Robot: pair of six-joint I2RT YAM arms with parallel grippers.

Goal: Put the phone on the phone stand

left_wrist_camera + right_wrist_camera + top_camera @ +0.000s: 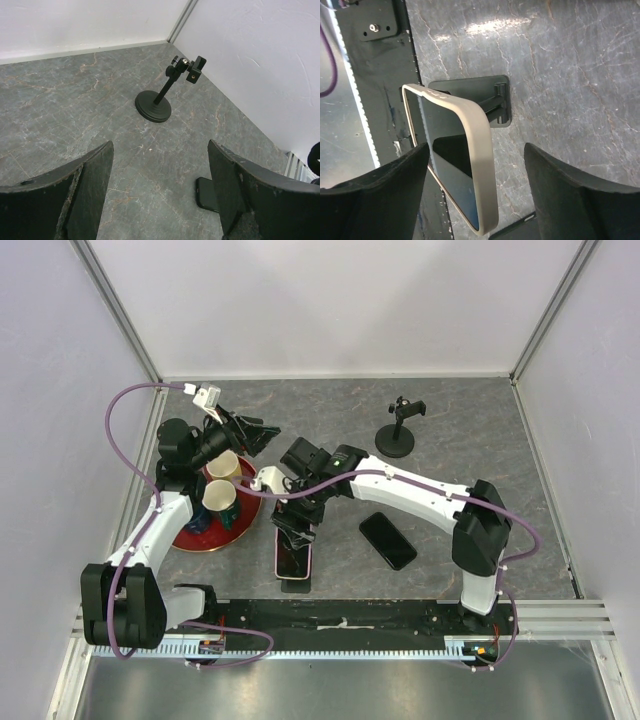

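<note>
A phone [445, 165] in a beige case leans tilted on a small dark grey phone stand [465, 87], close to the table's near edge. From above, the phone [293, 562] covers most of the stand. My right gripper [476, 150] is open with one finger on each side of the phone, and the right finger [560, 185] stands clearly off it. In the top view, the right gripper [297, 523] hovers just behind the phone. My left gripper [262, 435] is open and empty above the table's left side, its fingers [90, 185] wide apart.
A black phone [388, 540] lies flat right of the stand, its corner showing in the left wrist view [207, 194]. A black clamp stand on a round base [397, 435] is at the back right. A red plate [190, 538] with three cups [222, 465] lies under the left arm.
</note>
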